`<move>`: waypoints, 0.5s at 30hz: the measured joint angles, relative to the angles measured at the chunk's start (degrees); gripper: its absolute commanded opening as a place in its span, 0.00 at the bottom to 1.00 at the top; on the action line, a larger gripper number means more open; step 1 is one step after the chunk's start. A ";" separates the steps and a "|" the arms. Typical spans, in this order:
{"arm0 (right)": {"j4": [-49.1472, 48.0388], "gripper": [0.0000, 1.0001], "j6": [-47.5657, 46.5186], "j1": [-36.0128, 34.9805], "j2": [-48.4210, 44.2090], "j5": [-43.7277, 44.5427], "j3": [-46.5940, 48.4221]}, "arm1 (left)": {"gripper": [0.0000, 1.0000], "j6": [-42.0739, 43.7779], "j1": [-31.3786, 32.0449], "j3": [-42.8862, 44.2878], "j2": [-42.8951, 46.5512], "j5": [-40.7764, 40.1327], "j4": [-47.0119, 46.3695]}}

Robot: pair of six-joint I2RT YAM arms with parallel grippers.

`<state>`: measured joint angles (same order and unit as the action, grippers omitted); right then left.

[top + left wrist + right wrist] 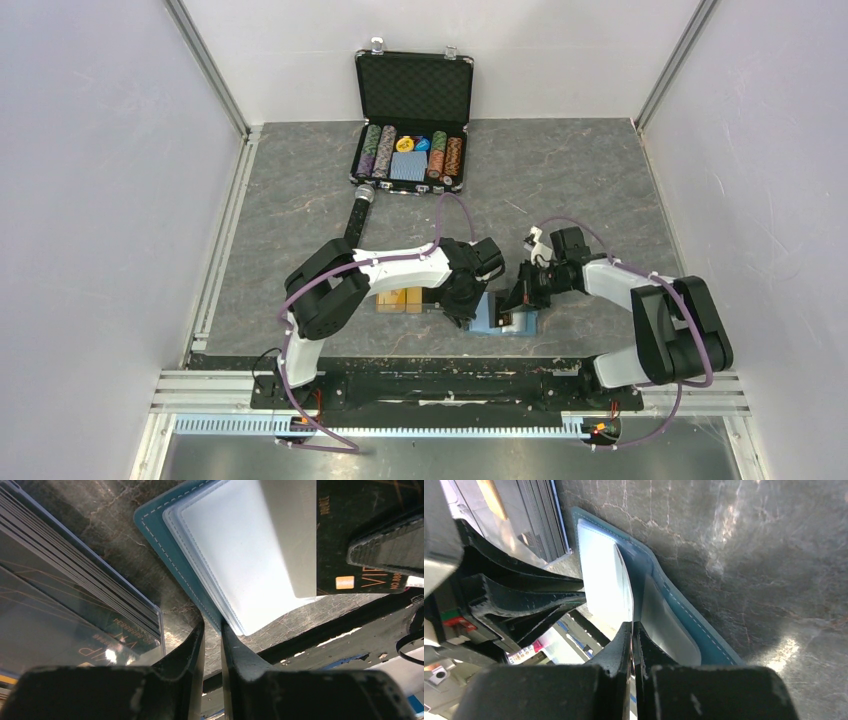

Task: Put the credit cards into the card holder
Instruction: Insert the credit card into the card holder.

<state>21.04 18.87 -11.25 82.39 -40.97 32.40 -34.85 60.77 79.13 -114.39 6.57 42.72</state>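
left gripper (212,628) pinching edge of teal-blue stitched leather card holder (160,540), right gripper (632,628) clamped tight on thin dark credit card (345,530)

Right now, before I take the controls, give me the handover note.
The left fingers pinch a corner of the open card holder.
The right fingers are shut on one dark credit card, held at the holder's clear sleeves. I cannot tell whether it has entered one.
The remaining cards lie just left of the holder.
Done: holder opened, one card picked up; no card visibly seated.
Left: seat this card, then the rest.
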 measured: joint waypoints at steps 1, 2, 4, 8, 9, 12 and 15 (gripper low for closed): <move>-1.36 0.00 0.74 0.11 -0.35 -0.33 -1.07 | 0.23 0.00 0.02 0.00 0.00 -0.04 0.00; -3.04 0.00 1.66 0.20 -0.85 -0.76 -2.40 | 0.23 0.00 0.07 0.00 0.00 -0.09 0.00; -6.25 0.01 3.52 0.24 -1.95 -1.62 -5.25 | 0.23 0.00 0.09 0.00 0.00 -0.11 0.00; -10.82 0.06 5.99 0.28 -2.95 -2.75 -8.17 | 0.21 0.00 0.11 0.04 0.00 -0.22 0.09; -11.58 0.07 6.38 0.26 -3.04 -2.82 -8.59 | 0.21 0.00 0.11 0.07 -0.02 -0.22 0.13; -13.27 0.15 7.45 0.04 -3.15 -2.89 -9.33 | 0.21 0.00 0.13 0.35 -0.22 -0.20 0.42; -14.38 0.19 8.44 -0.94 -3.26 -2.23 -9.68 | 0.21 0.00 0.20 0.46 -0.28 -0.22 0.50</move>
<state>6.66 27.31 -12.19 79.13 -43.20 22.72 -34.85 60.97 79.59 -114.67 6.35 43.22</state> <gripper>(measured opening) 0.155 0.211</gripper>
